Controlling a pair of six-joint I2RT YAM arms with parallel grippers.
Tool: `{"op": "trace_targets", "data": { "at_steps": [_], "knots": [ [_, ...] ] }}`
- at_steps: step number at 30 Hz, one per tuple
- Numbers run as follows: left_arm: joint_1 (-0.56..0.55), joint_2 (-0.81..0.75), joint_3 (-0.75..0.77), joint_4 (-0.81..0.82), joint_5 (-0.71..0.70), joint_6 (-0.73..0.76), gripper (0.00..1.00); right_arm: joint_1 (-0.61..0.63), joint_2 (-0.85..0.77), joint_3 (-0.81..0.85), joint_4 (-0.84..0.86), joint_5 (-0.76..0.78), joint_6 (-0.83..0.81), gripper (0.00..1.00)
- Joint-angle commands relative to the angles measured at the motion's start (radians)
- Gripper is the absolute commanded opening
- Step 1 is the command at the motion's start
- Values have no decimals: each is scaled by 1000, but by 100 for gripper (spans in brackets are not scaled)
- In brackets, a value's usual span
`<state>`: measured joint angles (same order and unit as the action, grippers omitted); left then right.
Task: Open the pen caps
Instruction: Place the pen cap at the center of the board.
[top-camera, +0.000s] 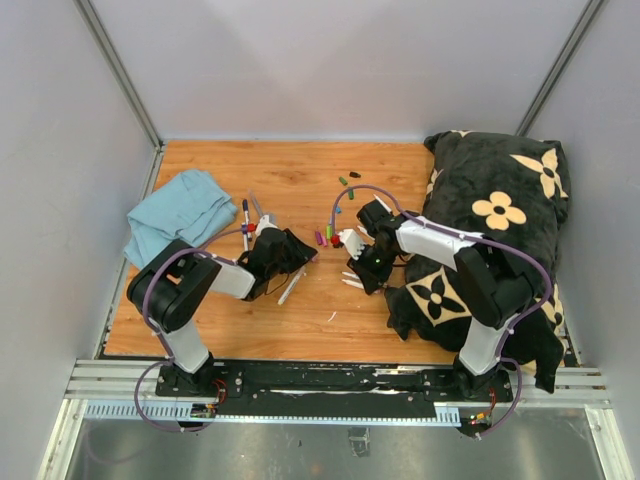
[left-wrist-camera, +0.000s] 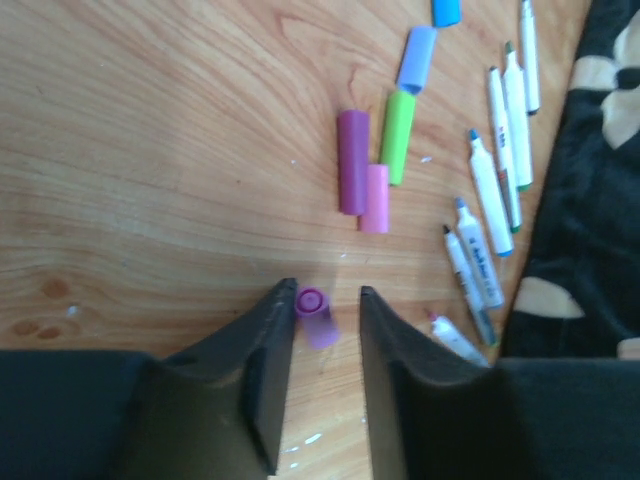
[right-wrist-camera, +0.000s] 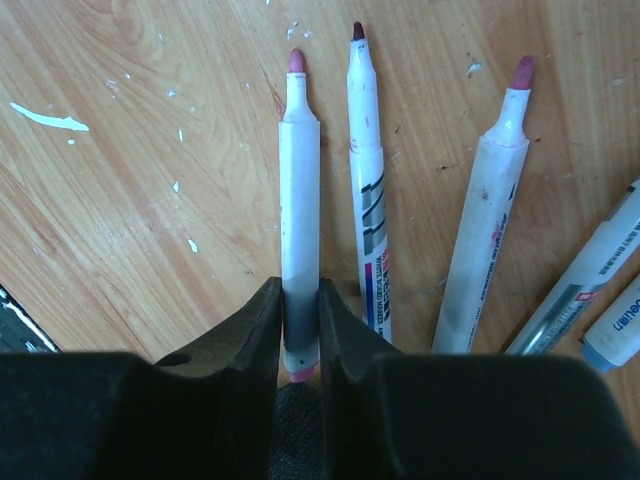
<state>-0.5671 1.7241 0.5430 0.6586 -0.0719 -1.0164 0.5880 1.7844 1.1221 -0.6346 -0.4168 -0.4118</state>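
Note:
In the left wrist view my left gripper (left-wrist-camera: 328, 292) stands open just above the wood. A small purple pen cap (left-wrist-camera: 316, 314) lies loose between its fingertips, close to the left finger. More pen caps lie beyond it: dark purple (left-wrist-camera: 352, 162), pink (left-wrist-camera: 374, 198), green (left-wrist-camera: 397, 136), lavender (left-wrist-camera: 417, 58). In the right wrist view my right gripper (right-wrist-camera: 299, 285) is closed around the rear of a white pen barrel (right-wrist-camera: 299, 180). Its pink tip is bare. Two other uncapped pens (right-wrist-camera: 366, 170) lie beside it.
A black flowered cushion (top-camera: 490, 230) covers the right side of the wooden table (top-camera: 290, 330). A blue cloth (top-camera: 180, 215) lies at the left, with a pen (top-camera: 245, 215) beside it. Several uncapped pens (left-wrist-camera: 490, 190) lie along the cushion's edge. A few caps (top-camera: 347, 178) sit further back.

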Motion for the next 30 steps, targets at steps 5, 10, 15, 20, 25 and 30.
{"op": "trace_targets", "data": {
  "at_steps": [5, 10, 15, 20, 25, 30],
  "knots": [
    [6, -24, 26, -55, -50, 30, 50, 19, 9, 30, -45, 12, -7, 28],
    [6, -112, 21, -91, -53, 68, 53, 20, -15, 43, -58, 5, -11, 33],
    [6, -280, -24, -125, -30, 184, 56, 19, -67, 54, -77, -26, -44, 36],
    [6, -475, -110, -118, 139, 400, 60, 20, -137, 63, -100, -69, -87, 38],
    [6, -675, -209, -205, 178, 488, 69, 19, -193, 67, -109, -126, -124, 39],
    [6, -784, -237, -360, 159, 516, 72, 18, -249, 64, -107, -168, -144, 39]
  ]
}}
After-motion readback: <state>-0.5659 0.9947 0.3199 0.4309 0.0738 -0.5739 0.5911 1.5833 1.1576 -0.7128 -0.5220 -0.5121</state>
